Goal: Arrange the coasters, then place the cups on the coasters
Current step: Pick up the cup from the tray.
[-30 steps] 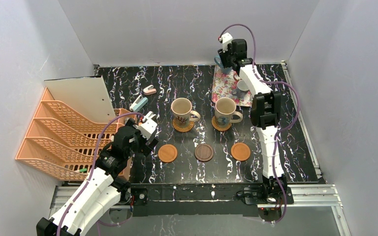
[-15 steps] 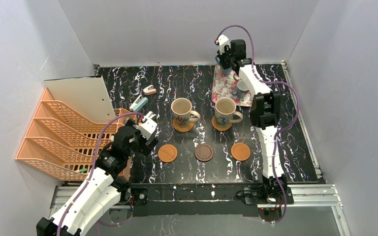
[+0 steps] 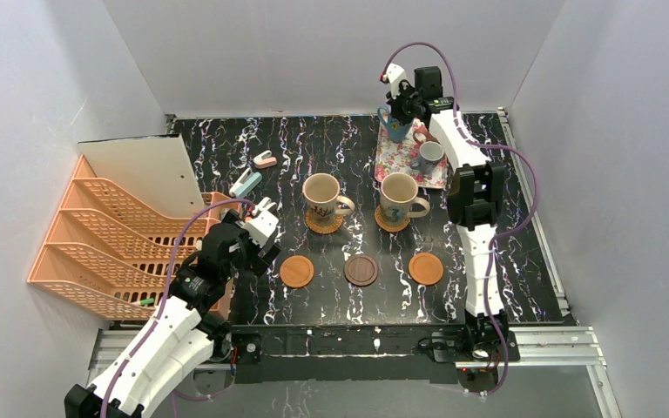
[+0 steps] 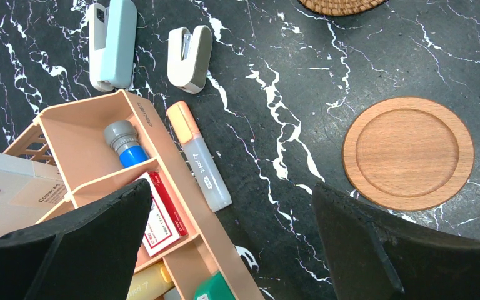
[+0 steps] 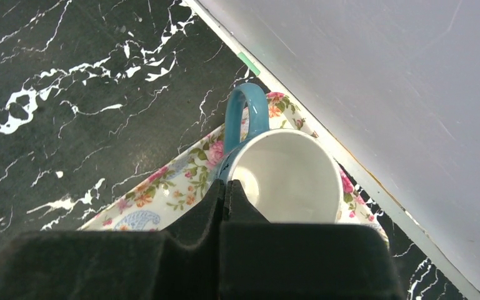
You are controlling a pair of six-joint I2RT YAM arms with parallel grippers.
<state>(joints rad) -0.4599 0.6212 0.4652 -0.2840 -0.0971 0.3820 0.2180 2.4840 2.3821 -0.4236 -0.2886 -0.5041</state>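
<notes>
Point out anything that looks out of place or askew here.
Nothing is spilled or broken. One oddity: an orange-capped highlighter lies loose on the table, against the outside of the peach organizer rather than in a compartment.

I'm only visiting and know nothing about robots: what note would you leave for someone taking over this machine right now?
Left gripper: open, empty, hovering near the left smooth coaster.
Right gripper: shut on the rim of the blue-handled cup at the floral tray's far corner; whether it is lifted is unclear.
Done: five coasters laid out; both large mugs sit on the woven coasters.
Left: fill the left smooth coaster, dark brown coaster and right smooth coaster; another small cup waits on the tray.
</notes>
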